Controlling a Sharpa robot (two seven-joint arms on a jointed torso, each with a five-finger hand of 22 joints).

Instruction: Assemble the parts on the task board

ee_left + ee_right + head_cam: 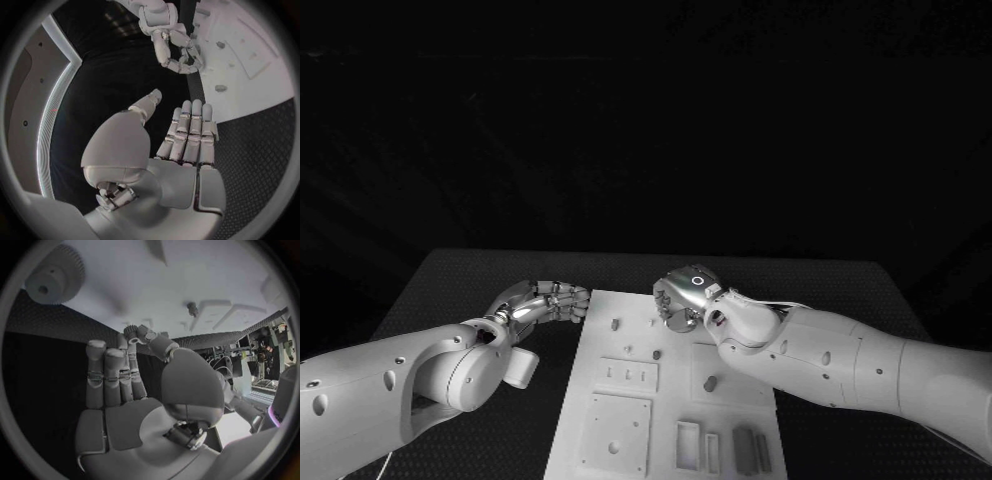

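The right hand (687,296) holds nothing between thumb and fingertip above the far end of the task board (661,400). The left hand (548,302) hovers just beside the board's far left corner, fingers straight, holding nothing.

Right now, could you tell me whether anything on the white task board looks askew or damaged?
Nothing stands out: the flat white task board lies square on the black table, its small parts seated, none visibly tipped or broken.
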